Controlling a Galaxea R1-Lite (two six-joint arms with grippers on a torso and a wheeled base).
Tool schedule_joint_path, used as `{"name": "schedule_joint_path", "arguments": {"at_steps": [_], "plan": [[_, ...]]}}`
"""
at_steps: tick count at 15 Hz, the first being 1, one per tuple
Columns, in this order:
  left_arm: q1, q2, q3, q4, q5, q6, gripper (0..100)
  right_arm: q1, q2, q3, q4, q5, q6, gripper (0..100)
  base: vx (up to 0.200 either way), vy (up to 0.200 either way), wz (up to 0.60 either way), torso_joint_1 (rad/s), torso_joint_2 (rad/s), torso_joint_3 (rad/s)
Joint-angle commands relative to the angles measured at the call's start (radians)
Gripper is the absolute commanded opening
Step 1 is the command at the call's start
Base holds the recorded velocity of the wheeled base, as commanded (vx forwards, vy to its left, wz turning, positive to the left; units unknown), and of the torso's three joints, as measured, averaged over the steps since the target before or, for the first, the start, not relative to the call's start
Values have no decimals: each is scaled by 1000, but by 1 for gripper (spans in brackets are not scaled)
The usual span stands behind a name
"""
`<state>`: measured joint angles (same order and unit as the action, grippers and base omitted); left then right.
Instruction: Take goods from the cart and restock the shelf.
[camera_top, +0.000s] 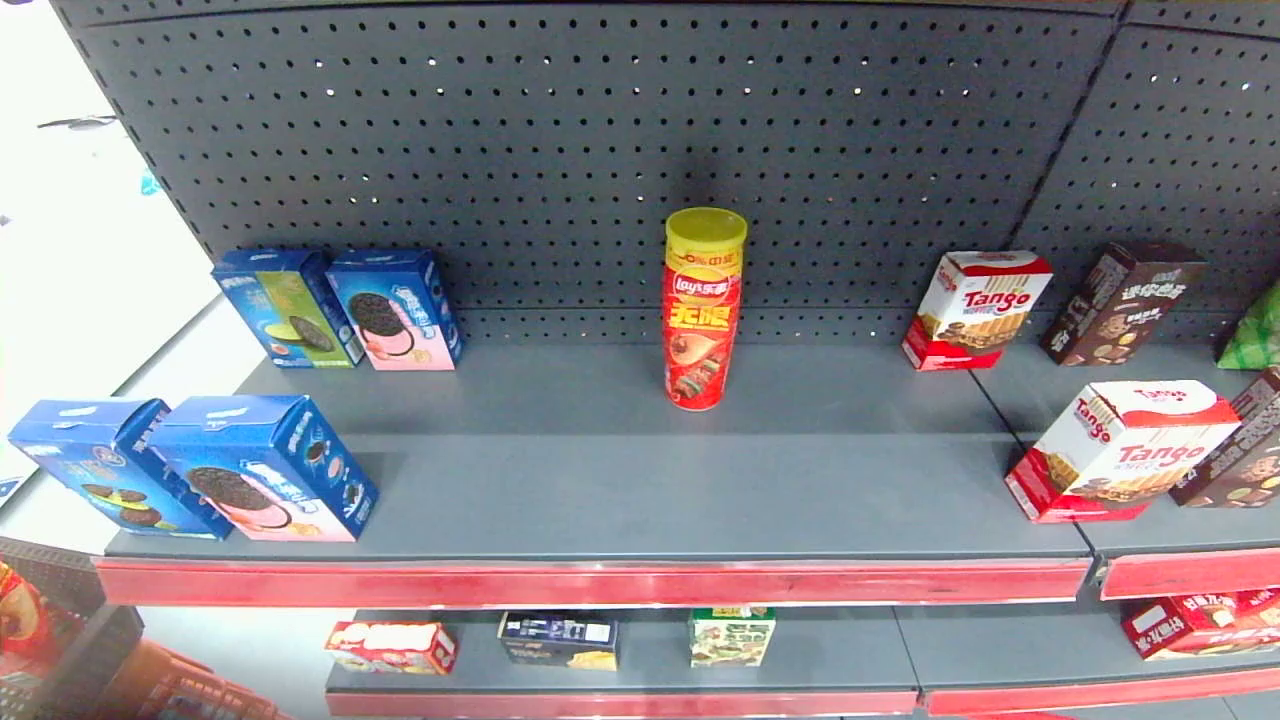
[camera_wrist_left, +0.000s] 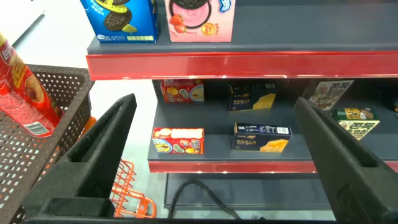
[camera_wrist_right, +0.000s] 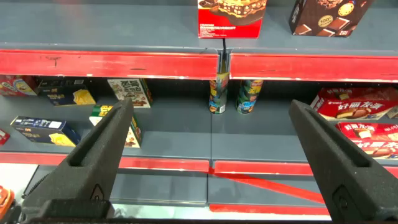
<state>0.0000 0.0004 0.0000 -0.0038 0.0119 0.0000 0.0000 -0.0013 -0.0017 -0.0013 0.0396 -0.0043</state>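
Observation:
A red chip can with a yellow lid (camera_top: 704, 310) stands upright at the middle back of the grey shelf (camera_top: 620, 480). My left gripper (camera_wrist_left: 217, 149) hangs open below that shelf's red front edge, with nothing between its fingers (camera_wrist_left: 102, 149). Beside it is the dark mesh cart (camera_wrist_left: 37, 137) holding a red chip can (camera_wrist_left: 22, 87); the cart (camera_top: 60, 620) also shows at the lower left of the head view. My right gripper (camera_wrist_right: 214, 155) is open and empty in front of the lower shelves, to the right.
Blue cookie boxes (camera_top: 260, 465) (camera_top: 340, 310) stand on the shelf's left, white and red wafer boxes (camera_top: 975, 310) (camera_top: 1120, 450) and brown boxes (camera_top: 1120, 300) on the right. The lower shelf (camera_top: 640, 670) carries small boxes. An orange basket (camera_wrist_left: 130, 193) sits on the floor.

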Motion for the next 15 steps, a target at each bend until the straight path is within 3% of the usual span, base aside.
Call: {"name": "schedule_joint_path", "arguments": {"at_steps": [1, 10, 15], "plan": [[0, 0, 0, -1, 0, 0, 100, 0, 1, 0, 0, 0, 0, 100, 0, 0, 0, 0, 0, 0], [0, 0, 0, -2, 0, -2, 100, 0, 1, 0, 0, 0, -2, 100, 0, 0, 0, 0, 0, 0], [0, 0, 0, -2, 0, -2, 100, 0, 1, 0, 0, 0, 0, 100, 0, 0, 600, 0, 4, 4]]}}
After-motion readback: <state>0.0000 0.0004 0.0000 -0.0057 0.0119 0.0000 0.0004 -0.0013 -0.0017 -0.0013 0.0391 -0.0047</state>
